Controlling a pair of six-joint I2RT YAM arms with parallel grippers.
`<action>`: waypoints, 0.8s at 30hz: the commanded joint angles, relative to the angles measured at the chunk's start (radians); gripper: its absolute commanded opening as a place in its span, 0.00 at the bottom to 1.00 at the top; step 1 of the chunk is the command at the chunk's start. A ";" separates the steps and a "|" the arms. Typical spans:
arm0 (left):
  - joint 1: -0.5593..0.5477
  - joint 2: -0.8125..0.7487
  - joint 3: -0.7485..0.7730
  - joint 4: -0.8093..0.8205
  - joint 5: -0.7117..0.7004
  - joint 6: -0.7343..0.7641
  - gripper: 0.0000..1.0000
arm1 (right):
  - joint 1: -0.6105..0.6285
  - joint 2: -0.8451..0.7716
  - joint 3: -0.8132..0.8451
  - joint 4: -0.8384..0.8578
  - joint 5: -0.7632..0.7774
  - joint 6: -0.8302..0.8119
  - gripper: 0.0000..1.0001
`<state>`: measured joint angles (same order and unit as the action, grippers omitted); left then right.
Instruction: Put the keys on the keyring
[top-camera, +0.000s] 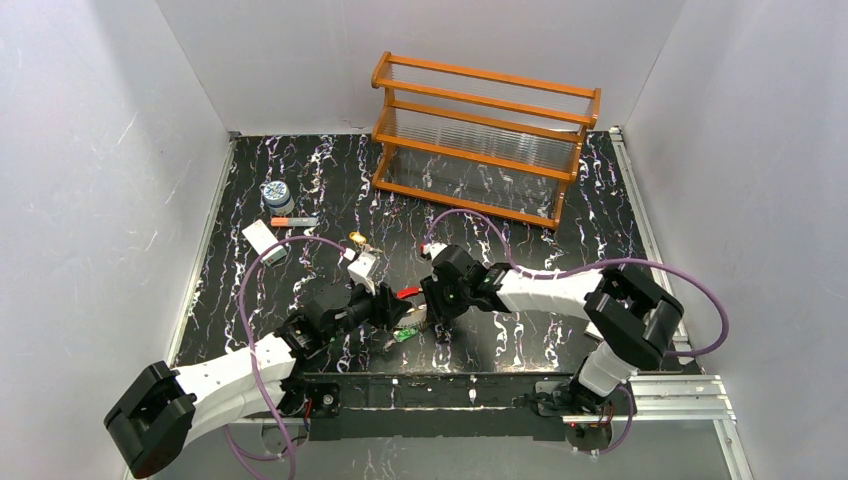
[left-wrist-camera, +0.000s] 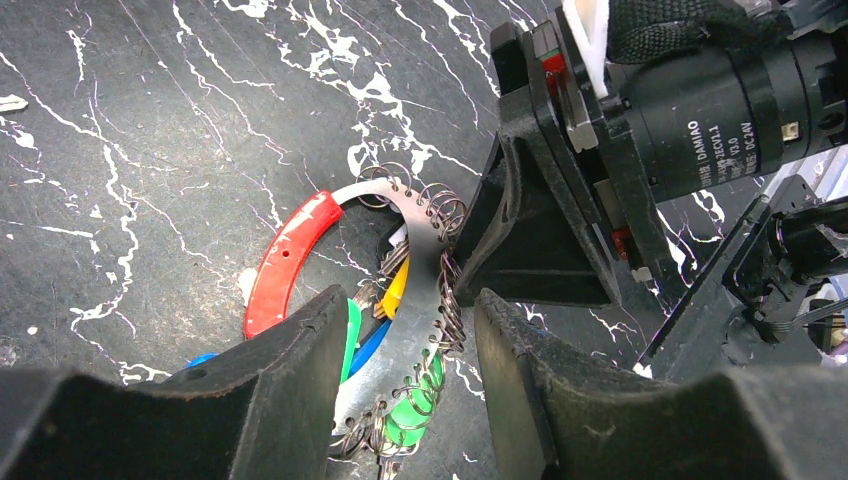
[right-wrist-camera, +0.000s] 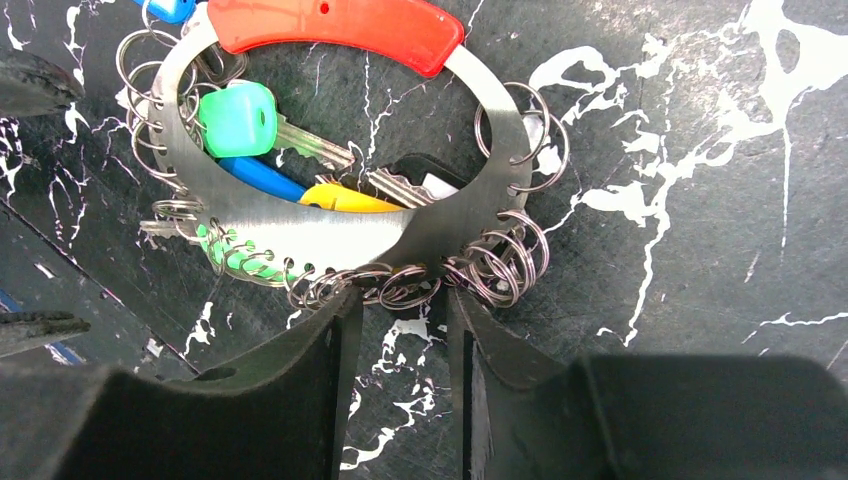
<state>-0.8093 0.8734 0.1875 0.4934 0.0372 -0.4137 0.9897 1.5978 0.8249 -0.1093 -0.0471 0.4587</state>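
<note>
**Position.** The keyring (right-wrist-camera: 300, 230) lies on the desk (right-wrist-camera: 700, 250), toward six o'clock from the desk's centre in the top view, where both arms meet.

**Governing relation.** In the right wrist view, the keyring sits dead ahead of the right pincer (right-wrist-camera: 405, 300), at twelve o'clock. Its long axis runs from nine to three, square across the line of approach. The red piece (right-wrist-camera: 340, 22) is on the far side of the oval. The near band, fringed with small rings (right-wrist-camera: 500, 265), lies just beyond the fingertips. We cannot say whether they touch.

**Right pincer.** It stands partly open, with bare desk showing through a narrow gap. We see nothing in its hold.

**Left pincer.** The left pincer (left-wrist-camera: 410, 300) stands about half open. In its own view the band runs from twelve to six through the gap, with the red piece at ten o'clock. A sliver of space shows on each side, so we judge it held above the band and not clamped on it.

**Keys.** The keys (right-wrist-camera: 235, 118), with green, blue and yellow heads, are bunched inside the oval. We cannot tell whether each is already threaded.

**Judgement.** The right pincer is the nearer to the small rings. The next move turns on meeting that near band at twelve o'clock.
</note>
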 joint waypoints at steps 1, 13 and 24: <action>-0.006 -0.012 -0.012 0.016 0.006 -0.004 0.48 | 0.003 -0.068 0.009 -0.009 0.042 -0.024 0.45; -0.005 -0.006 -0.017 0.026 0.004 -0.009 0.48 | -0.181 -0.273 -0.154 0.170 -0.225 0.079 0.41; -0.005 0.011 -0.012 0.034 0.014 -0.015 0.48 | -0.291 -0.162 -0.262 0.396 -0.522 0.153 0.31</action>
<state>-0.8093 0.8841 0.1764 0.5022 0.0429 -0.4274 0.7013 1.4109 0.5716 0.1486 -0.4343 0.5838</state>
